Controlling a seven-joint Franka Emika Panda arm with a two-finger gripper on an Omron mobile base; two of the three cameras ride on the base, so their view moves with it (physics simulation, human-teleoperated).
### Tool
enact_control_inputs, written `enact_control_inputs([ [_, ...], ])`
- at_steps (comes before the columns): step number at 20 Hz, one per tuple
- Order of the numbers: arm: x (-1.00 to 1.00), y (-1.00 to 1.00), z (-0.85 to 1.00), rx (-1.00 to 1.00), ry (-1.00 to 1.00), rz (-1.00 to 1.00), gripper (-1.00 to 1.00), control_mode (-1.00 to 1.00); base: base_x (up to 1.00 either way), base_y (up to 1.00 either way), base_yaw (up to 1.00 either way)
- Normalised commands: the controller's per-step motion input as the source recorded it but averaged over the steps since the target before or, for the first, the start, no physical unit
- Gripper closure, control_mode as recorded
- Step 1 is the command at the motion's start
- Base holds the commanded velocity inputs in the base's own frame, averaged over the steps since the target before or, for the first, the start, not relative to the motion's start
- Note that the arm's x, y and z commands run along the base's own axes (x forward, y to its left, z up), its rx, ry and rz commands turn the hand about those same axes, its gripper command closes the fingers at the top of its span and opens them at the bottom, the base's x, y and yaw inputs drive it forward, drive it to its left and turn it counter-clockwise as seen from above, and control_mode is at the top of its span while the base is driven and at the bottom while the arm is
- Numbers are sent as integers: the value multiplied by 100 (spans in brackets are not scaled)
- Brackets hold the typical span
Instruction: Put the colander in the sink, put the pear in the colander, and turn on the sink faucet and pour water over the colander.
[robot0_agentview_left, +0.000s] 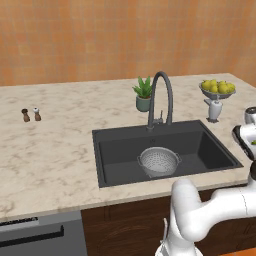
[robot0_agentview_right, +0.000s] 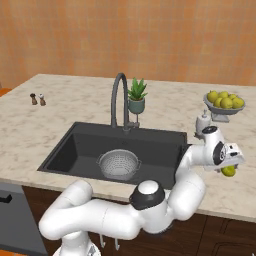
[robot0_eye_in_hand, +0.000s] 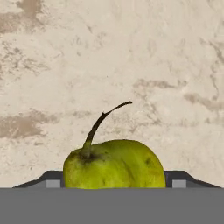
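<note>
Reaching out to the tabletop (robot0_agentview_right: 60, 95) at three o'clock of the sink (robot0_agentview_right: 150, 142), with the tool (robot0_eye_in_hand: 113, 183) straddling the pear (robot0_eye_in_hand: 114, 164). Showing the fruit lying between the two dark fingertips (robot0_eye_in_hand: 52, 180) in the hand view, stem curling toward one o'clock over marbled stone. Seeing jaws standing at either flank of the pear; whether actually pinching or merely bracketing, cannot tell. Sitting upright in the black basin, the colander (robot0_agentview_right: 119, 165) at six o'clock of the sink faucet (robot0_agentview_right: 120, 100). Peeking out yellow-green beneath the white hand in the right base view, the pear just off the sink's rim.
</note>
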Motion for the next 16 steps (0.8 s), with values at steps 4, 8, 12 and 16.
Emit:
enact_control_inputs([
  [4, -19, 61, 5, 40, 0, 3, 100, -100, 0, 0, 0],
  [8, -32, 99, 21, 55, -3, 0, 100, -100, 0, 0, 0],
  [12, -5, 100, 29, 49, -13, 0, 100, -100, 0, 0, 0],
  [16, 1, 100, 24, 42, -17, 0, 100, -100, 0, 0, 0],
])
